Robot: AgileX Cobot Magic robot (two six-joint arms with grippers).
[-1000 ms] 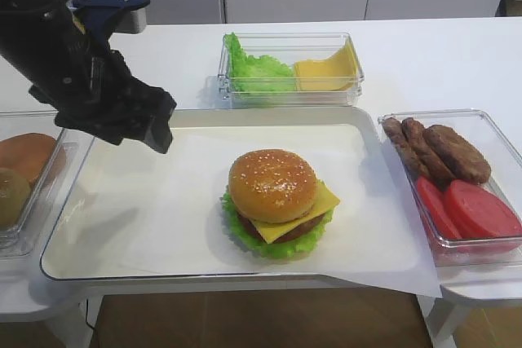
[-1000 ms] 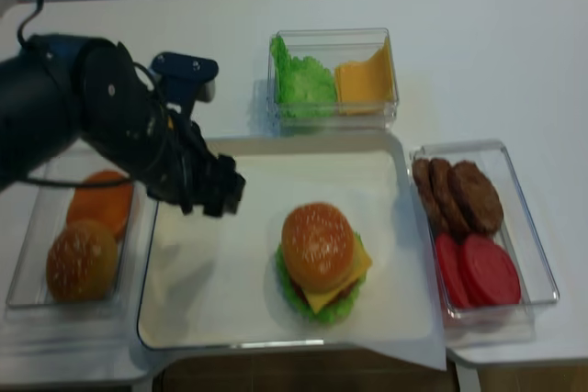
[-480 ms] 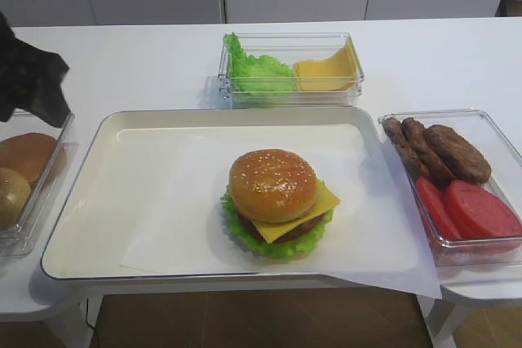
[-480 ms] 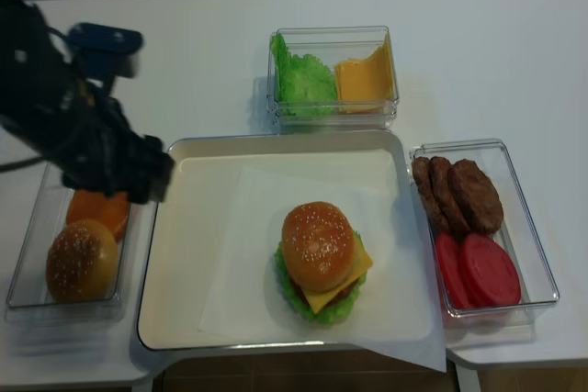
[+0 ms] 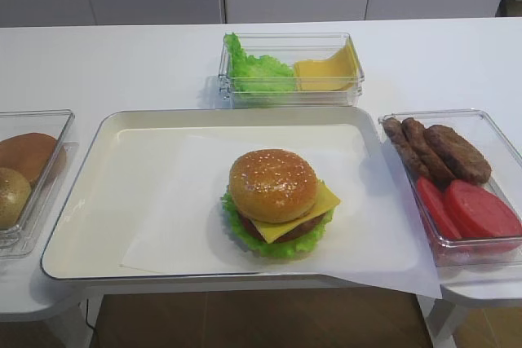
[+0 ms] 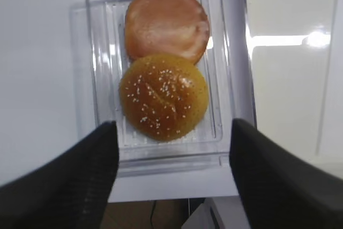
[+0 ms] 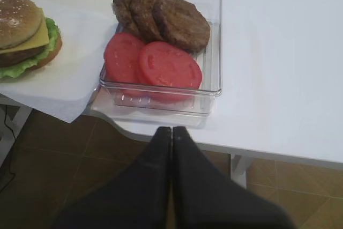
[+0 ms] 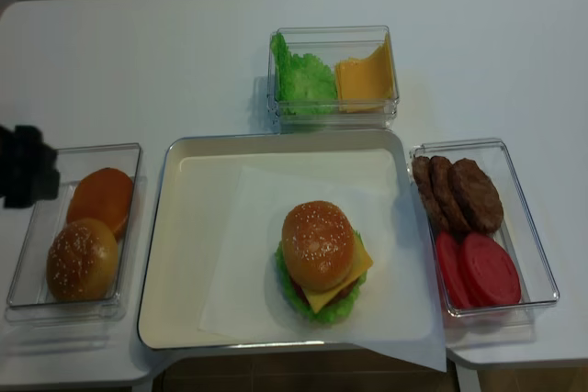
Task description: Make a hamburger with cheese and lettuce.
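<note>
**Burger stands finished, both grippers empty**

Left gripper (image 6: 171,148) gapes wide above two buns (image 6: 164,96), holding nothing. Right gripper (image 7: 171,132) is pinched together, empty; beyond it three patties (image 7: 180,22), two tomato slices (image 7: 169,64), one hamburger (image 7: 21,28) further left.

I can find no readable writing, label, brand, number or sign anywhere in my views. The food, the containers and the tray all appear unmarked.
</note>
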